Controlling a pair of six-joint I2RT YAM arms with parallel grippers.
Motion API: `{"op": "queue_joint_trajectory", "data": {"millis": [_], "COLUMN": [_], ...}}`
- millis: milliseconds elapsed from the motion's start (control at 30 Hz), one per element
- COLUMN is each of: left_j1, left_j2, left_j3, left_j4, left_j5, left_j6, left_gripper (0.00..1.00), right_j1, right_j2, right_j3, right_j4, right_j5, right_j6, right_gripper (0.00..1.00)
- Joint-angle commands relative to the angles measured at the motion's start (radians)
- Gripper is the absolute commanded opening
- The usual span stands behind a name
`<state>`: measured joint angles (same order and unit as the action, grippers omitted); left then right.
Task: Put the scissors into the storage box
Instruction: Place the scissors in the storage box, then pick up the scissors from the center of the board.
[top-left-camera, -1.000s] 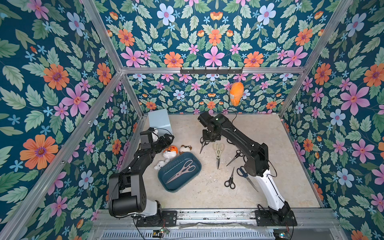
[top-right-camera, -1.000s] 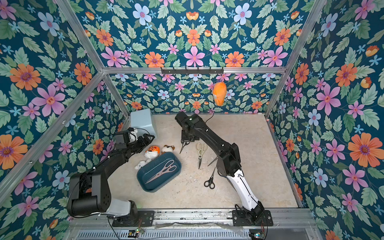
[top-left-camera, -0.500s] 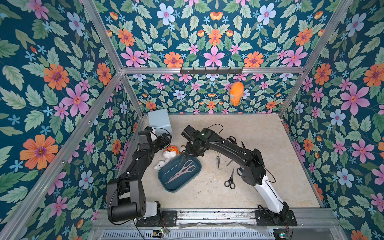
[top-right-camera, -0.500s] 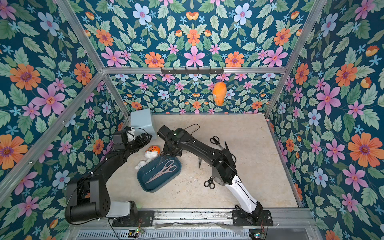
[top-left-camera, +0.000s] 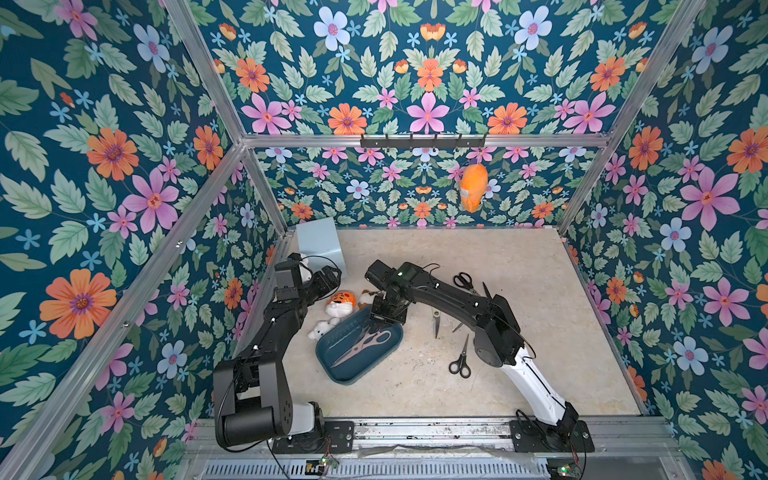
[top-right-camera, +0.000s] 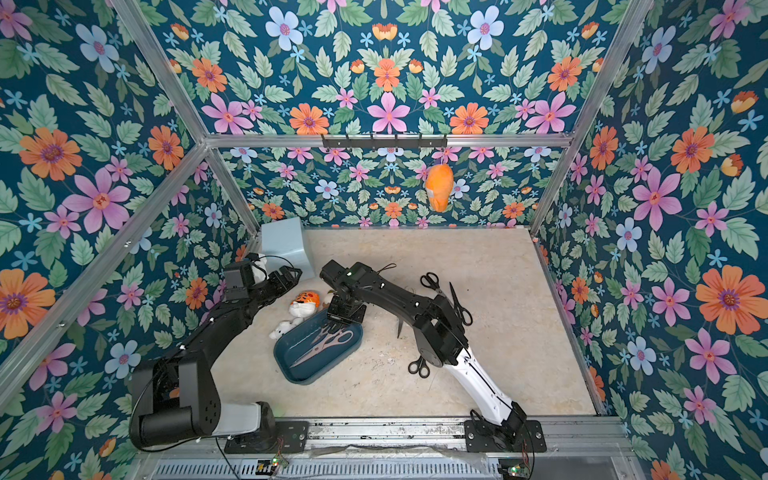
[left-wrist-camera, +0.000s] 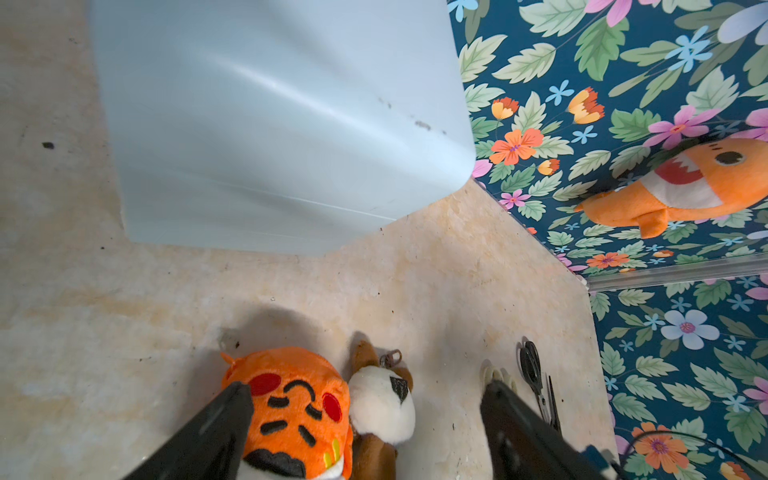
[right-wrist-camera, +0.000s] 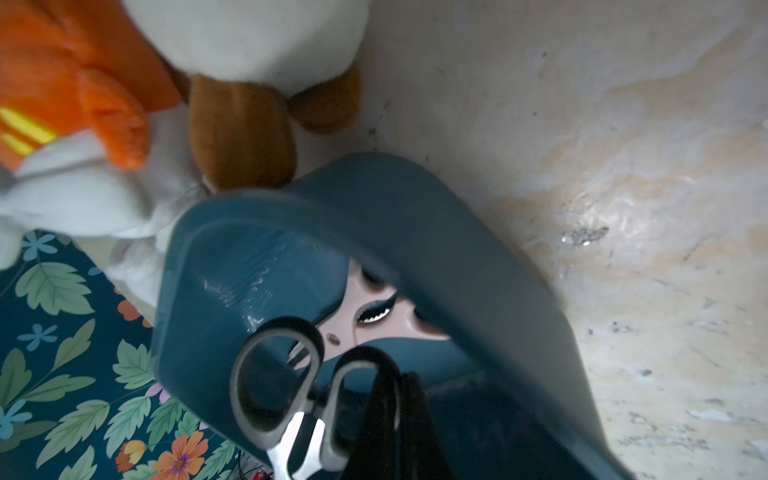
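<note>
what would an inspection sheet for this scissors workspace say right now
surface: beige mottled tabletop, scuffed
job's things: teal storage tray holds pink-handled shears; at least four more pairs lie loose, among them black-handled scissors, some partly behind the right arm
clutter: tiger plush, white plush and brown-and-white plush beside the tray; pale blue block in the corner
grippers: right gripper shut on grey-handled scissors over the tray; left gripper open above the plushes
cables: black cable loop at the left wrist
surroundings: floral walls, aluminium frame, hook rail with hanging orange shark plush
</note>
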<state>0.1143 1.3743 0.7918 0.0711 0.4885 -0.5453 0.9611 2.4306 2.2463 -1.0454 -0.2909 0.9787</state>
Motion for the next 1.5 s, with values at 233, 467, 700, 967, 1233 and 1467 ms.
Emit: {"op": "queue_joint_trajectory", "data": {"millis": [233, 467, 700, 967, 1233, 1467], "left_j1": [0.007, 0.008, 0.008, -0.005, -0.098, -0.186], "left_j2": [0.001, 0.004, 0.014, 0.024, 0.015, 0.013], "left_j3": [0.000, -0.002, -0.003, -0.009, 0.017, 0.083], "left_j4": [0.004, 0.005, 0.007, 0.012, -0.045, -0.134], "left_j5": [0.002, 0.001, 0.013, 0.062, 0.050, 0.036], "left_j6": [-0.004, -0.003, -0.001, 0.012, 0.060, 0.090], "left_gripper": [0.92, 0.92, 0.91, 0.91, 0.91, 0.92], "right_j1": [-0.011, -0.007, -0.005, -0.039, -0.135, -0.234], "right_j2": [0.049, 0.042, 0.005, -0.069, -0.126, -0.127], "right_j3": [0.016, 0.048, 0.102, 0.139, 0.065, 0.016], "right_j4": [-0.007, -0.004, 0.002, -0.060, -0.134, -0.200], "right_j5": [0.003, 0.027, 0.102, 0.239, 0.385, 0.461], "right_j6": [0.009, -0.023, -0.081, -0.213, -0.336, -0.386], "right_gripper": [0.07, 0.29, 0.31, 0.31, 0.30, 0.30]}}
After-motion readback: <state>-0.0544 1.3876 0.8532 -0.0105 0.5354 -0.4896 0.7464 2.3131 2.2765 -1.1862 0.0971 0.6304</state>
